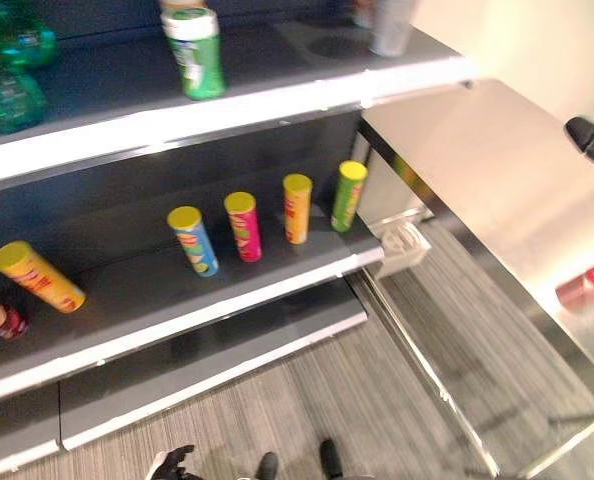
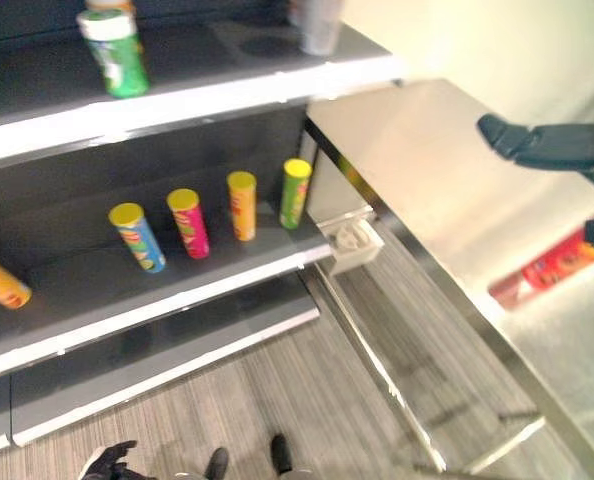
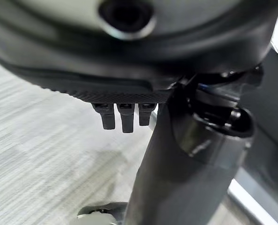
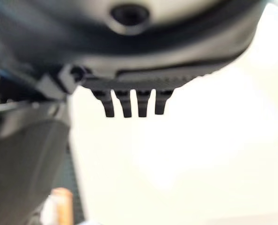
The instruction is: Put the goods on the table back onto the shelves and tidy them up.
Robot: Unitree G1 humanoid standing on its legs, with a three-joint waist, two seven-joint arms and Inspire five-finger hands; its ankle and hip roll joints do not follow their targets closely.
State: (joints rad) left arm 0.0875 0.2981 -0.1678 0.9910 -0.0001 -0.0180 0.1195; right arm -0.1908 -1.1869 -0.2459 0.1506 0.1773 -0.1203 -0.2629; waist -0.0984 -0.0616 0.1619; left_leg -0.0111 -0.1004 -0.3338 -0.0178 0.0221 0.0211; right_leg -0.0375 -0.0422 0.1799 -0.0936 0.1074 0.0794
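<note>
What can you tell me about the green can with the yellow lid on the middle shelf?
The green can is a tall, slim tube with a bright yellow lid on top and some red and yellow print on its side. It looks like cardboard with a plastic cap. It stands upright on the dark middle shelf, at the right end of a row of four cans, next to an orange can. Nothing touches it except the shelf under it.

Bright overhead light glares off the steel table (image 1: pixel 497 170), washing its far end pale. The shelf edges (image 1: pixel 217 110) bloom white. The head views smear with motion blur, worst at the borders. The right hand (image 4: pixel 129 101) shows soft against a blown-out background.
</note>
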